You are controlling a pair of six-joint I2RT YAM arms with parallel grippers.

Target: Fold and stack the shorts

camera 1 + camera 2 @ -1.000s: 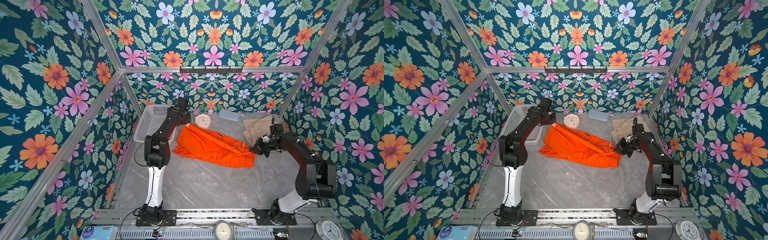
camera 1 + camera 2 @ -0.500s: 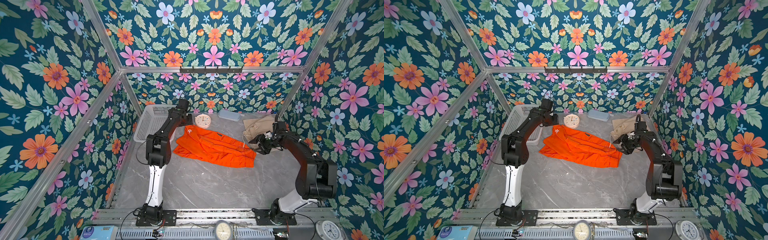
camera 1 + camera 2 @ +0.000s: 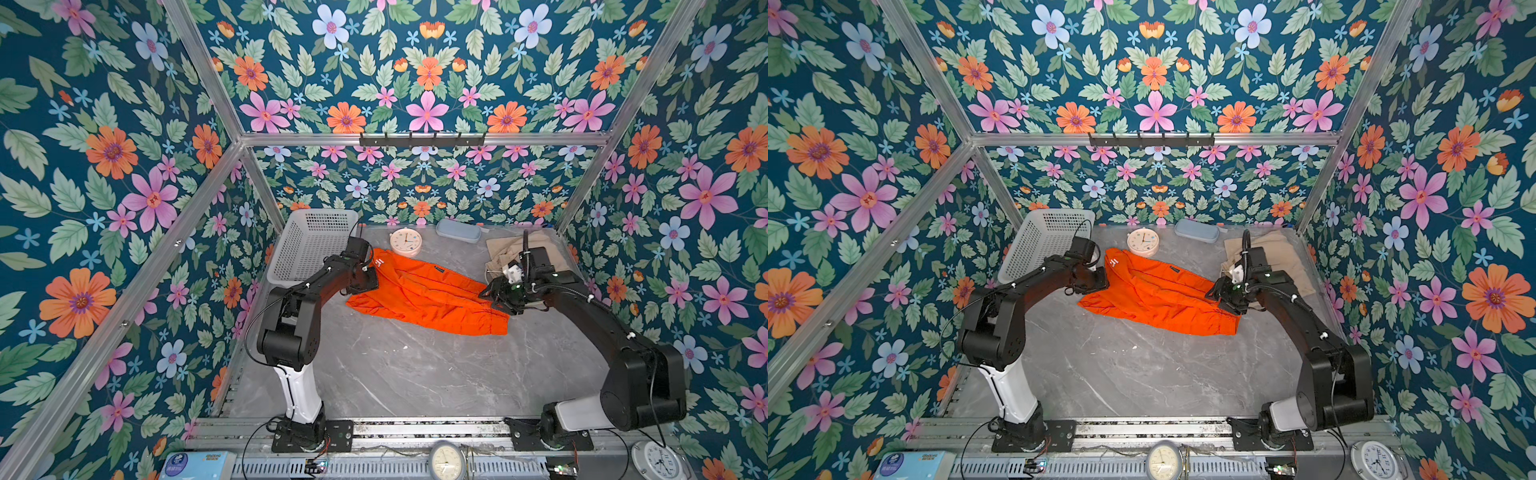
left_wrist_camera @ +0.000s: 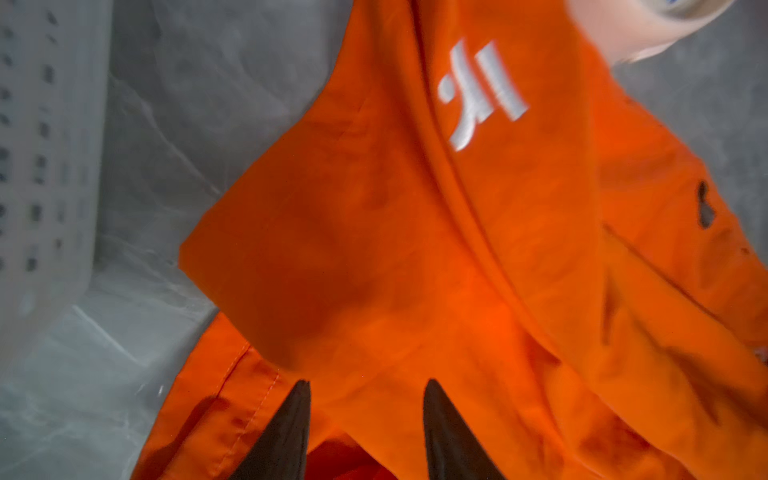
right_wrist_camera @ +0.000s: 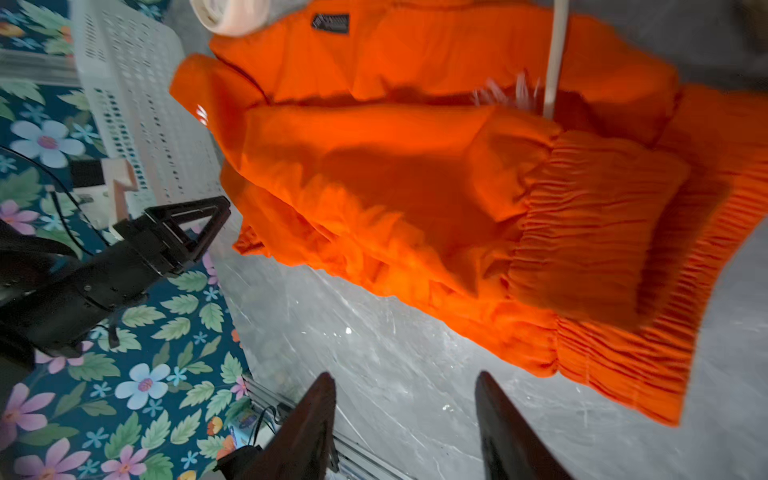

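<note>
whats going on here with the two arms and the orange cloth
Two robot arms are working on a pair of shorts. The orange shorts lie on the table, apparently folded over once and rumpled. The left gripper is open at the leg end and the right gripper is open by the waistband end; neither holds cloth. The beige shorts lie at the back right, so nothing is stacked yet.
</note>
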